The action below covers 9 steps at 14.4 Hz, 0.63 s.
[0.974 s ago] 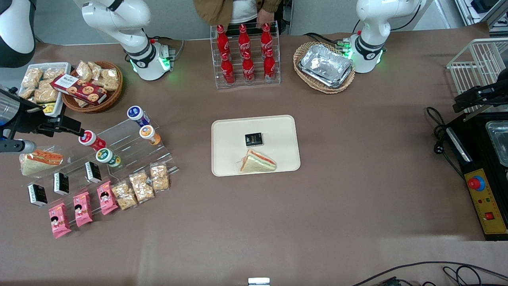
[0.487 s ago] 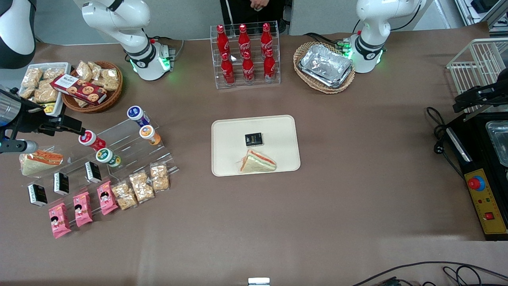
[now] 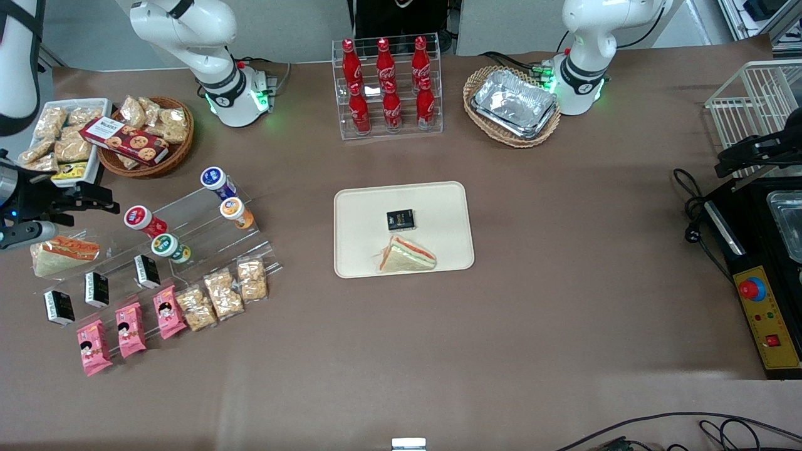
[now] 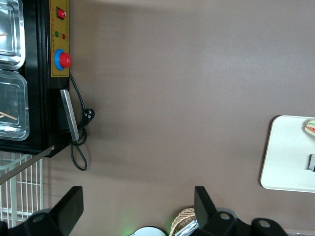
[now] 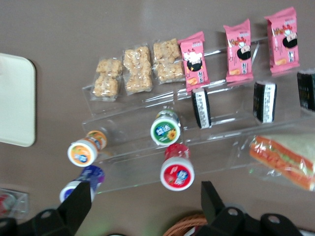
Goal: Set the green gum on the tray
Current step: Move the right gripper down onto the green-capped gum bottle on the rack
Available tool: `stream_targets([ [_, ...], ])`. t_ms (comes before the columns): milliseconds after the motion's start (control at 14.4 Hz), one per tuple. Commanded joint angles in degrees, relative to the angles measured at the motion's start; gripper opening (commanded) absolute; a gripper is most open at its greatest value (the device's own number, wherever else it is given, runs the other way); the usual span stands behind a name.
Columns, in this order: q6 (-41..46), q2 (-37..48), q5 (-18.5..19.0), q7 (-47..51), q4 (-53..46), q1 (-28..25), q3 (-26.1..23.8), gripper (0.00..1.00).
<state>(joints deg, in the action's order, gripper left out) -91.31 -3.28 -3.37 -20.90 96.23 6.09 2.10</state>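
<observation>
Claw [image 3: 94,203] apart from green gum [image 3: 166,245]

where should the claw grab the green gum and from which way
Probably the round lid end of the green gum, from above: it leans on the clear stepped rack, lid up, with free space beside the red-lidded bottle. The claw hovers open near the rack's working-arm end.

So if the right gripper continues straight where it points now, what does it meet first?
Probably the red-lidded gum bottle, directly ahead of the open gripper on the clear acrylic stand; depth is unclear.
</observation>
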Motion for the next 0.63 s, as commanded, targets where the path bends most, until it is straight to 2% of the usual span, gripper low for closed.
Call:
stream_targets([
  [0, -8.3, 1.1, -0.1, -8.9, 8.0, 1.7, -0.3, 1.0],
  [209, -17.8, 1.8, -0.2, -9.4, 15.7, 1.9, -0.3, 1.0],
  [557, -28.8, 0.6, -0.2, -10.0, 23.4, 1.8, -0.3, 1.0],
])
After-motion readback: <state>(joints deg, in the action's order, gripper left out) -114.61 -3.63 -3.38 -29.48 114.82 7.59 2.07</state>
